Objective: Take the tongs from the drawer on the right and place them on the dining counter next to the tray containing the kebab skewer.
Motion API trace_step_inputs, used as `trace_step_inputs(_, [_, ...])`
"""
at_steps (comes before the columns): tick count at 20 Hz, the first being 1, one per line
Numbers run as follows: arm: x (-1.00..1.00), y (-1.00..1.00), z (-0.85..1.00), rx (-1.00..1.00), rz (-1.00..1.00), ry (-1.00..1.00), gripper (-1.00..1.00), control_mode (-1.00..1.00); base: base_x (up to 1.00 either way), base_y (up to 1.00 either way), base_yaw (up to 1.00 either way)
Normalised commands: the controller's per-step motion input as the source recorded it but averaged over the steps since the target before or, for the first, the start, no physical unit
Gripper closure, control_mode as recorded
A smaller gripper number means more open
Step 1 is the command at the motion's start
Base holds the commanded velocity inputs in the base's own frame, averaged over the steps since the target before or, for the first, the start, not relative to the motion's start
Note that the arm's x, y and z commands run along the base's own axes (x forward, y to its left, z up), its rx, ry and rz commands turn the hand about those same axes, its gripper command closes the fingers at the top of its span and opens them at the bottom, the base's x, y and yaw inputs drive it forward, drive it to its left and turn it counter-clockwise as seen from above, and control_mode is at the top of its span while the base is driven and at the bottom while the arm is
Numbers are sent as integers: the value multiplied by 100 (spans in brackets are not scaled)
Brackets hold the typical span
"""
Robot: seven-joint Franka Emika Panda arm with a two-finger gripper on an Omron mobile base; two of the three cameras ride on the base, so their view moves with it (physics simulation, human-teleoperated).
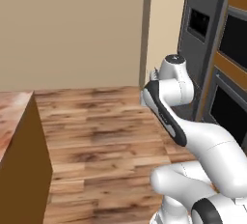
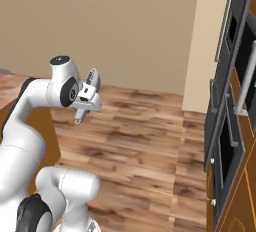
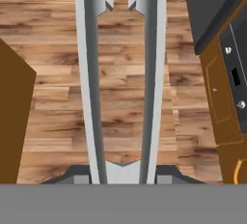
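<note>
Carry step: pincer (image 2: 89,97), hand-view centre, clamped on tongs (image 3: 120,73) over wood floor (image 1: 101,136). Next: turn toward marbled bench (image 1: 12,117) at left edge, find tray.

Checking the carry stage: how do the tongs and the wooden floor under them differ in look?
The tongs are smooth grey metal, two slim arms with toothed tips; the wooden floor is warm brown, grained planks. The tongs sit held in the gripper, above the floor, which lies flat.
</note>
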Motion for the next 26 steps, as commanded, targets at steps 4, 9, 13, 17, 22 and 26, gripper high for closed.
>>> trace_step_inputs(4, [0, 0, 0, 0, 0, 0, 100, 100, 100, -39, 19])
trace_step_inputs(9, [0, 0, 0, 0, 0, 0, 100, 100, 100, -35, 20])
trace_step_inputs(13, [0, 0, 0, 0, 0, 0, 100, 100, 100, -40, 26])
trace_step_inputs(17, [0, 0, 0, 0, 0, 0, 100, 100, 100, -36, 26])
trace_step_inputs(22, [0, 0, 0, 0, 0, 0, 100, 100, 100, -26, 30])
trace_step_inputs(26, [0, 0, 0, 0, 0, 0, 100, 100, 100, -20, 33])
